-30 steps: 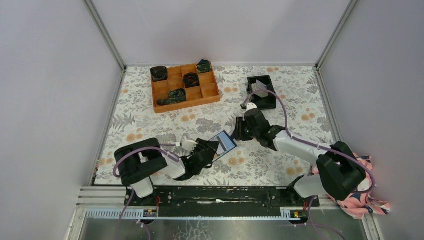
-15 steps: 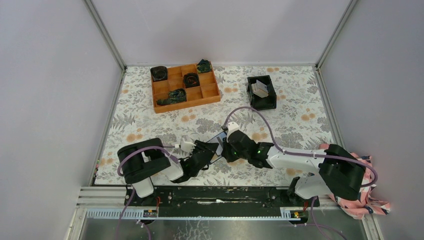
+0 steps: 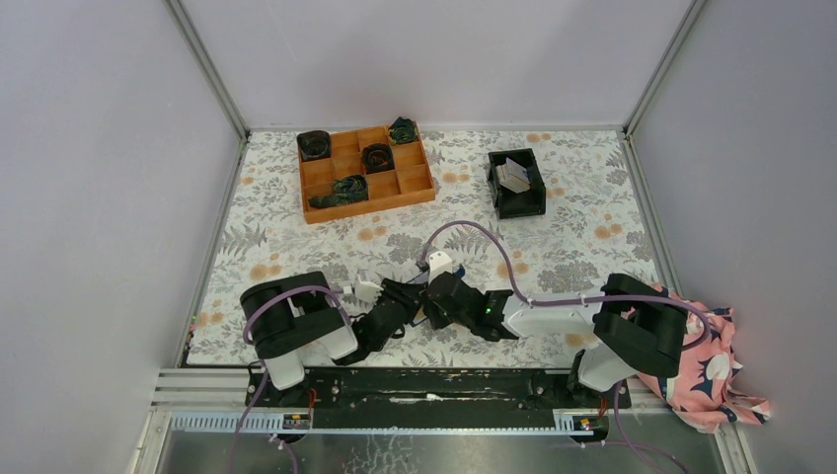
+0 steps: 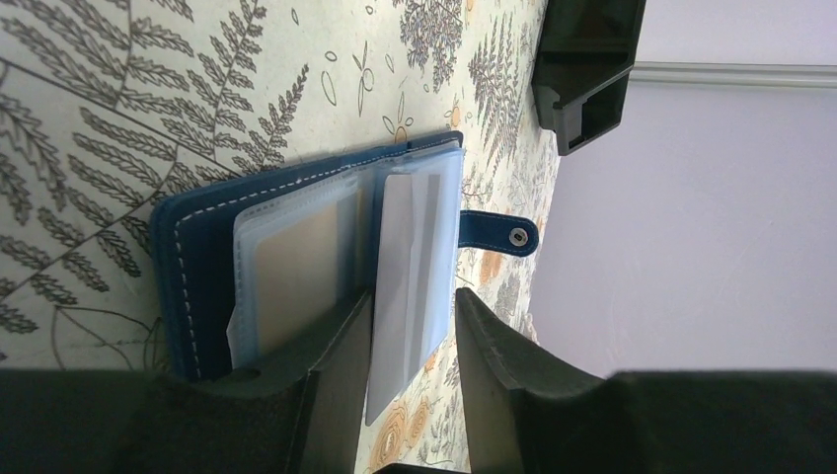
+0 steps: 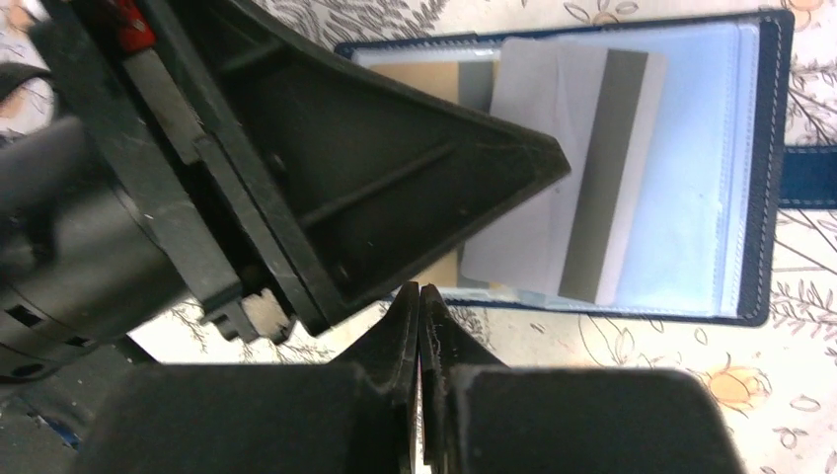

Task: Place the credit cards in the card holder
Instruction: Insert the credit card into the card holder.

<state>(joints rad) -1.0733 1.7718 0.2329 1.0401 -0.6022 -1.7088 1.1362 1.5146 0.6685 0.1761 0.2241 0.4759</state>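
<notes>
The left fingers (image 4: 331, 380) stand half apart at the open blue card holder (image 4: 192, 257) lying on the worktop (image 4: 99, 109), a grey card (image 4: 405, 267) poking from its clear sleeves into the gap between them, while the right fingers (image 5: 403, 331), pressed together and empty, sit just beside the holder's edge.

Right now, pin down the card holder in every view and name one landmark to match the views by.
Top external: card holder at lower centre, nearly all covered.
Left wrist: centre-left, lying open.
Right wrist: upper right, lying open.
Shared landmark: its snap tab, seen in both wrist views and in the top view.
</notes>
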